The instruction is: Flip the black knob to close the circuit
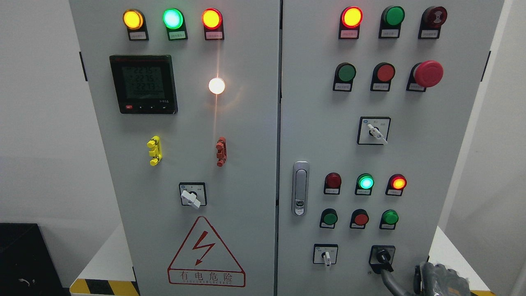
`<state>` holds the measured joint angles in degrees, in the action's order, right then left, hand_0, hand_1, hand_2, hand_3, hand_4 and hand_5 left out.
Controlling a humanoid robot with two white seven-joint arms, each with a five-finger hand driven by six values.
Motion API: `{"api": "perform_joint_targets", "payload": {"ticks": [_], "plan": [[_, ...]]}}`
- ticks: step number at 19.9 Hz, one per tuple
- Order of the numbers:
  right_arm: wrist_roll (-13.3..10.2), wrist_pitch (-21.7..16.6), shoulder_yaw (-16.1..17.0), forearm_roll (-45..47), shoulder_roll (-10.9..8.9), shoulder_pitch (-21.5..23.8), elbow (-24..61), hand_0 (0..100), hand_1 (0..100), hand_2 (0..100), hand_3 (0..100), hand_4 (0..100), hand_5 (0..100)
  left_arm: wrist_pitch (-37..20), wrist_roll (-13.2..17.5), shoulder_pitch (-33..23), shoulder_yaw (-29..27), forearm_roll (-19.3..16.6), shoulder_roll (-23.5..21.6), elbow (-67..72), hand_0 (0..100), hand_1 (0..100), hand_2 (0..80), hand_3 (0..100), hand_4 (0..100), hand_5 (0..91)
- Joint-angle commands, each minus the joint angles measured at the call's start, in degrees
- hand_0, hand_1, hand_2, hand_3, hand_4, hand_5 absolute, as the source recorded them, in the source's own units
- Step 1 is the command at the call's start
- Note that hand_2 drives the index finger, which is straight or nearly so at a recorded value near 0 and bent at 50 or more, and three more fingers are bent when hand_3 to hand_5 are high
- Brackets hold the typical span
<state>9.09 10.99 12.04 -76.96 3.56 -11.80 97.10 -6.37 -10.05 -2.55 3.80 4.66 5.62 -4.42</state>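
A: Black knob (382, 257), lower right of the right door (452, 164), bottom row, just right of a white-handled switch (326, 255). Rigid rotary selector on a square black plate; stiff, likely detented, not fragile.

B: Grip point?

A: The lever itself, pinched across its 2 flat sides, then twisted. Smooth plastic, so probably slippery.

B: Which way does it point?

A: Long axis runs from the hub down and slightly right; the lever tip points toward the bottom edge.

B: Hands?

A: Right hand (441, 279) shows at the lower right, with a fingertip at the knob. Finger posture: cannot tell. Left hand out of view.
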Motion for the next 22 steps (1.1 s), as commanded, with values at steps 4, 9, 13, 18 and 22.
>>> {"api": "perform_joint_targets", "payload": {"ticks": [4, 9, 13, 18, 22], "plan": [[-0.3, 0.17, 0.97, 0.76, 0.13, -0.42, 0.46, 0, 0, 92, 100, 100, 99, -0.04, 0.03, 0.0, -0.02, 0.0, 0.0, -0.06, 12, 56, 0.0, 0, 0, 0.0], [-0.39, 0.17, 0.97, 0.84, 0.31, -0.42, 0.46, 0, 0, 92, 100, 100, 99, -0.04, 0.03, 0.0, -0.02, 0.0, 0.0, -0.06, 12, 56, 0.0, 0, 0, 0.0], [-0.39, 0.17, 0.97, 0.84, 0.22, -0.42, 0.46, 0, 0, 91, 100, 100, 99, -0.04, 0.03, 0.0, -0.02, 0.0, 0.0, 0.03, 12, 56, 0.0, 0, 0, 0.0], [-0.39, 0.0, 0.97, 0.84, 0.39, -0.42, 0.55, 0, 0, 91, 100, 100, 99, -0.04, 0.03, 0.0, -0.02, 0.0, 0.0, 0.03, 12, 56, 0.0, 0, 0, 0.0], [-0.56, -0.09, 0.88, 0.84, 0.4, -0.33, 0.55, 0, 0, 91, 100, 100, 99, -0.04, -0.06, 0.0, 0.06, 0.0, 0.0, 0.03, 12, 56, 0.0, 0, 0, 0.0]]}}
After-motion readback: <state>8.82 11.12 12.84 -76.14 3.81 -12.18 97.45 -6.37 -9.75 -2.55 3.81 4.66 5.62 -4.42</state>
